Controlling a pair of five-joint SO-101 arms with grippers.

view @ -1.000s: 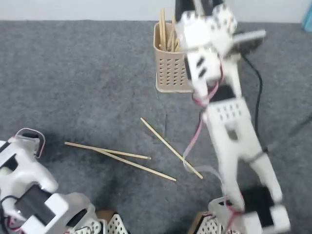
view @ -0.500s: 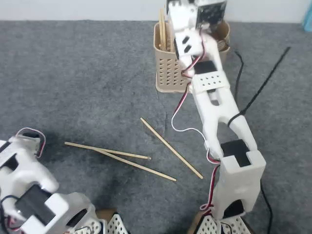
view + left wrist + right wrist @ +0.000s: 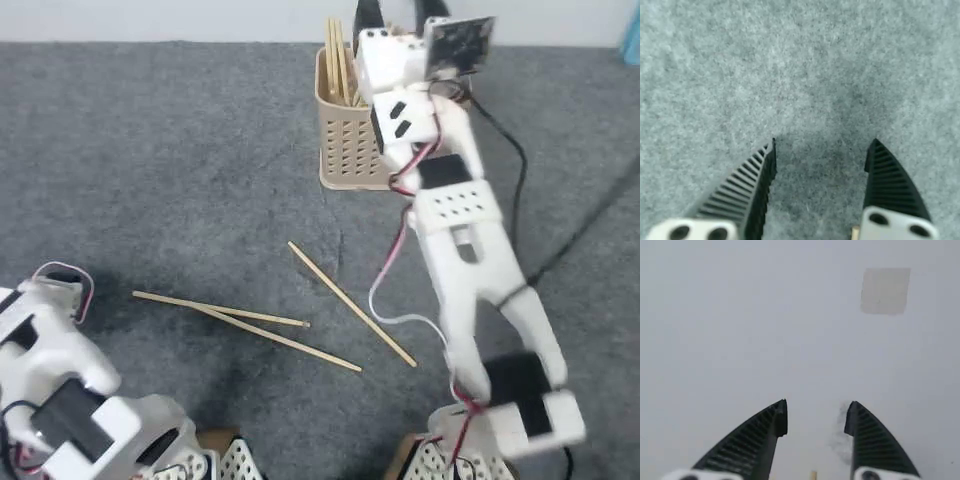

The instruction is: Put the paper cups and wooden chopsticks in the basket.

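The right gripper [image 3: 815, 421] is hanging open by the basket [image 3: 347, 140] at the mat's [image 3: 180, 150] far edge, facing a pale wall [image 3: 740, 315]. Three loose chopsticks [image 3: 352, 303] are lying mid-mat. The left gripper [image 3: 821, 156] is gaping over grey mat.

Lab-like robot bench: grey felt tabletop [image 3: 160, 160], plain white wall [image 3: 740, 315], exposed servo wiring [image 3: 383, 272].

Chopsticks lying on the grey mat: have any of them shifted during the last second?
No. The three loose chopsticks lie at the same spots and angles in front of the basket as before.
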